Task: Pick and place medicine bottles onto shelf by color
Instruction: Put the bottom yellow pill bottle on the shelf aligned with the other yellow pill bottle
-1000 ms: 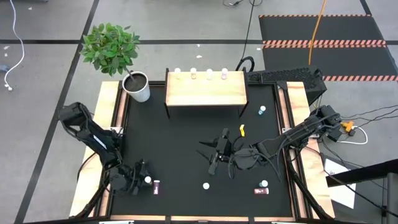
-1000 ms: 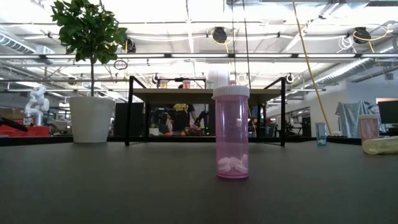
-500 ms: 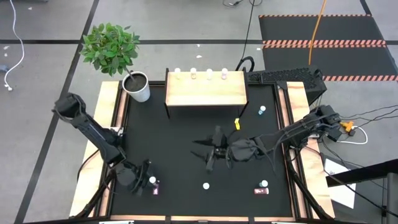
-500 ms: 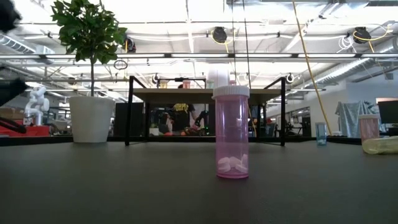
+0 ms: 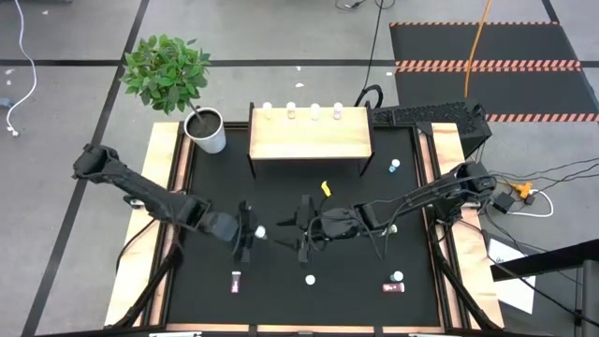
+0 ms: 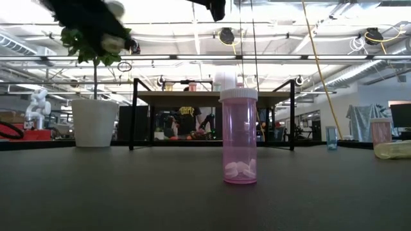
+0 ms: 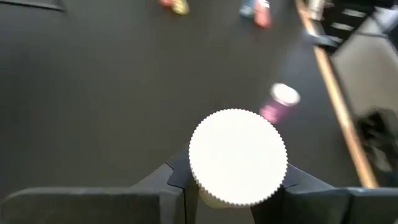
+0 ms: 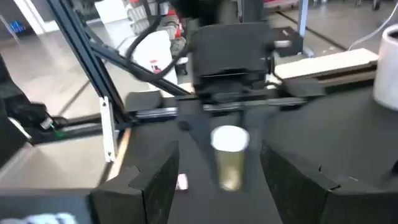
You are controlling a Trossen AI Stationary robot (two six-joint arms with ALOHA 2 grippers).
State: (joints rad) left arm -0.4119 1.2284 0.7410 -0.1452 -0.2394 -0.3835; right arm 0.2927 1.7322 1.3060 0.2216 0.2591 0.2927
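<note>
Olive-yellow small plastic medicine bottle with a white round cap (image 8: pixel 230 155) sits clamped in the left gripper (image 5: pixel 251 232), in the air over the middle of the black table (image 5: pixel 215 187). It seems about upright, cap upward. The right gripper (image 5: pixel 301 236) is just beside it, facing it, fingers wide apart and empty. I judge that a handover comes, since the right arm reaches toward the held bottle.
</note>
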